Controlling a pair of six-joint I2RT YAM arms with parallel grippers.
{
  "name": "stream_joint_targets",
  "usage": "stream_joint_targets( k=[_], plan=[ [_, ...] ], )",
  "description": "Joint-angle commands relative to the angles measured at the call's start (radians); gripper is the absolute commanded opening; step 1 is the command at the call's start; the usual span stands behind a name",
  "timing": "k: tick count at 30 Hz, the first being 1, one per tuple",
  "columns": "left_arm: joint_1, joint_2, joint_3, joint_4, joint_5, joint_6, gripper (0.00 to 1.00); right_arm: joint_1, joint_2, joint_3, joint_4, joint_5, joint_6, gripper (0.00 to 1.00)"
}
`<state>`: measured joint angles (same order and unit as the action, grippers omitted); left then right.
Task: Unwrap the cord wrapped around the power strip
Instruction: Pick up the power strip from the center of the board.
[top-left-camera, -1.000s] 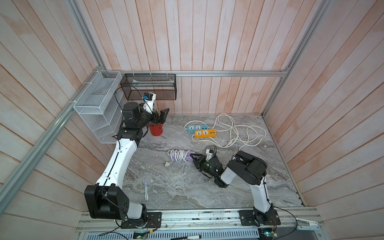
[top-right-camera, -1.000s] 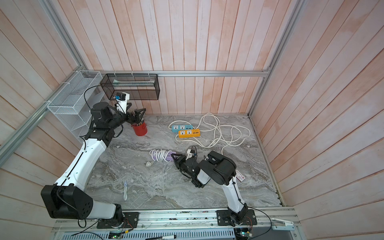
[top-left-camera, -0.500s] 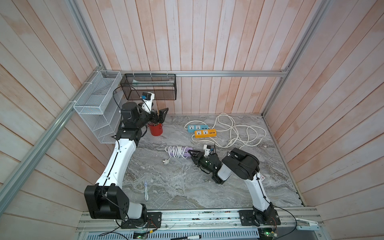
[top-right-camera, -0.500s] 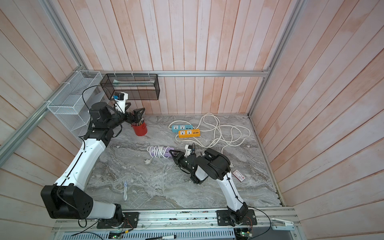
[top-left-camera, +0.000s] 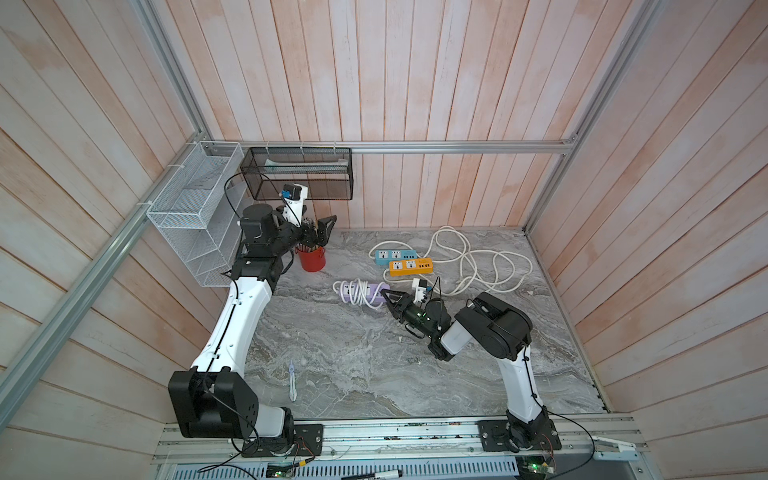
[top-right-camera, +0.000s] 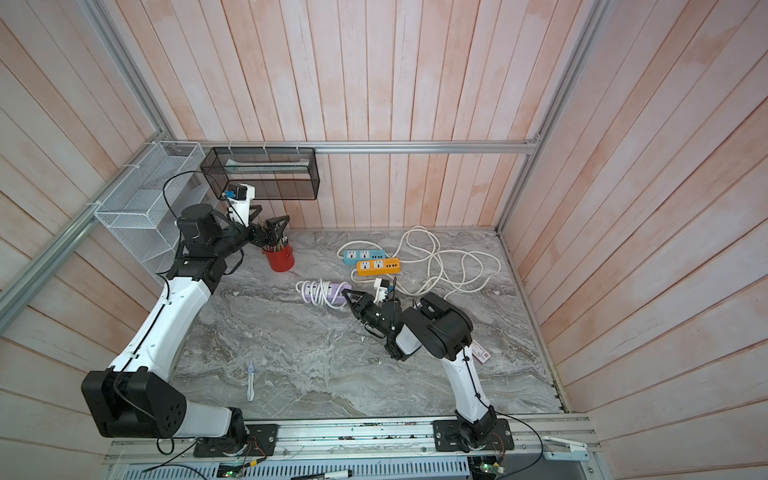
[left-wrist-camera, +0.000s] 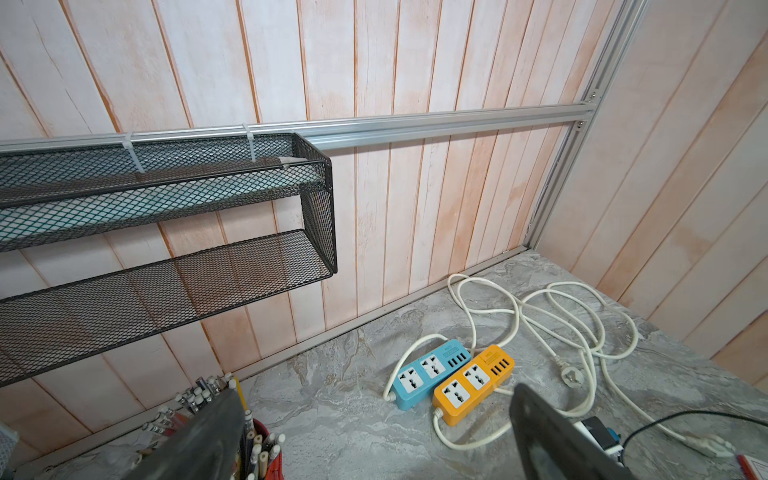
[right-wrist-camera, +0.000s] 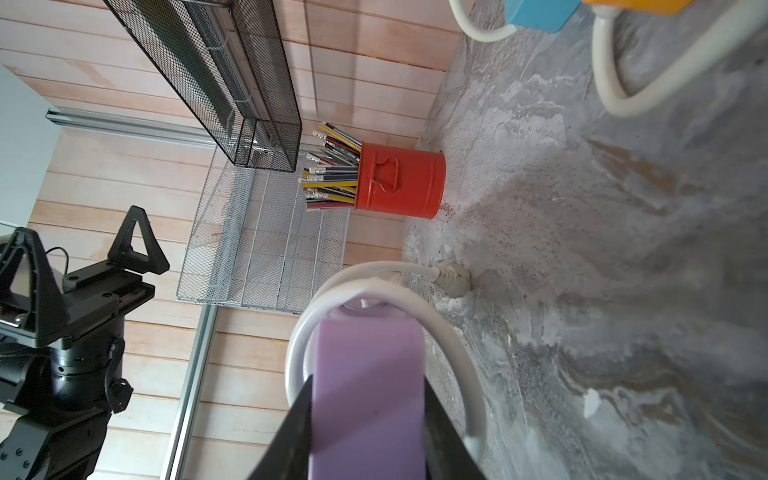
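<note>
right arm has pushed on toward the back wall, and the strip (top-left-camera: 376, 289) has come up with it off the bench (top-left-camera: 353, 361). right claw (top-left-camera: 388, 296) is clamped on the strip's purple end, one jaw on each side. cord (top-left-camera: 351, 291) is wound round the strip, over mid-bench, near the orange strip (top-left-camera: 410, 266). left claw (top-left-camera: 321, 227) hangs wide open over the red cup (top-left-camera: 311, 261).

A red metal cup (top-left-camera: 311, 259) full of pencils (right-wrist-camera: 332, 174) stands near a black mesh shelf (top-left-camera: 297, 174) and a white wire basket (top-left-camera: 191, 212). A blue plastic power strip (top-left-camera: 395, 254) lies against an orange plastic power strip (top-left-camera: 409, 266), their white cords (right-wrist-camera: 604, 62) loosely looped beside them.
</note>
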<state>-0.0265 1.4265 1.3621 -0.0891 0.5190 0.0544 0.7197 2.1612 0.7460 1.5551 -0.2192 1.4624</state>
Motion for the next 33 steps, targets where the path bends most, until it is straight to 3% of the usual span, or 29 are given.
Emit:
stream_joint_targets(
  k=[1,17,33],
  plan=[
    [0.005,-0.018,-0.012,0.023,0.018,-0.016,1.0,-0.018,-0.058,0.045,0.174,-0.038,0.019,0.23],
    [0.009,-0.013,-0.014,0.027,0.006,-0.021,1.0,-0.047,-0.142,0.052,0.151,-0.062,0.15,0.22],
    [-0.017,-0.012,-0.06,0.054,-0.108,-0.038,1.0,-0.186,-0.47,-0.067,-0.211,-0.246,0.105,0.21]
  ],
)
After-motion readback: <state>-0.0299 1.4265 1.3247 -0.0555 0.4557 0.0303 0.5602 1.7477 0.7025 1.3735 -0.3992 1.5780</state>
